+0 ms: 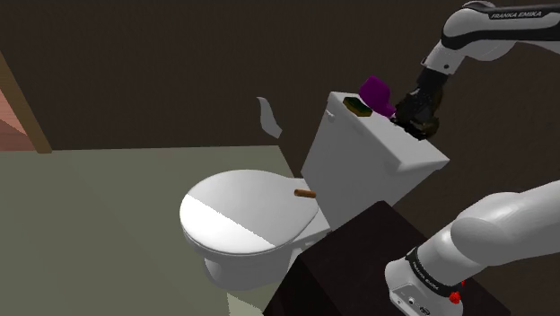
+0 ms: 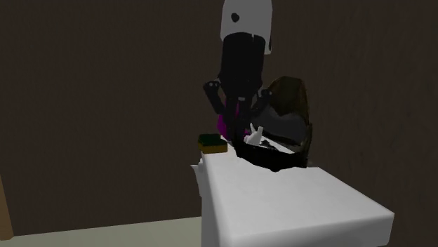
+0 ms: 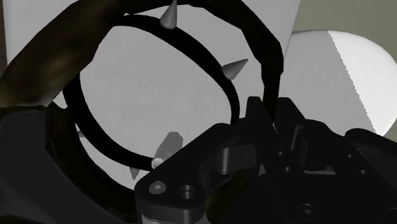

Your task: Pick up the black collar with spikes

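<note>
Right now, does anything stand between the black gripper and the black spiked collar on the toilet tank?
Nothing visible does. The gripper is at the black spiked collar on its white lid; the purple object and green block sit aside.

You see a white toilet with a small brown cylinder on its lid. A purple lump and a dark green block top its tank.

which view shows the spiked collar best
Wrist view: the black collar, ring and spikes, shows plainly. The second exterior view gives a dark band with one pale spike; in the shoulder view the gripper hides most of it.
</note>
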Motion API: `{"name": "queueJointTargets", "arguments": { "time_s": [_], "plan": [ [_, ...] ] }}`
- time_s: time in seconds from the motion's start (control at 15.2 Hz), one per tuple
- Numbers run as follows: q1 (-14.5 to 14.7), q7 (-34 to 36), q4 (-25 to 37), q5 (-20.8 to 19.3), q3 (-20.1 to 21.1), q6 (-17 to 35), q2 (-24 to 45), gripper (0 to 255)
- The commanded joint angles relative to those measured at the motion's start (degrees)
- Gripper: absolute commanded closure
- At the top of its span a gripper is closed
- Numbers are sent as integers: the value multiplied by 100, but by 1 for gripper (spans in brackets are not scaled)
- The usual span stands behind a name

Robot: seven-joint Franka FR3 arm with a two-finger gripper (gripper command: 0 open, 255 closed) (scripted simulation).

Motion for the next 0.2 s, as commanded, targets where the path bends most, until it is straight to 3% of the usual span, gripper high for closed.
{"name": "queueJointTargets", "arguments": {
  "time_s": [0.0,0.13],
  "plan": [
    [11,15,156,12,19,-152,0,255],
    [12,16,166,13,20,-164,-1,255]
  ]
}}
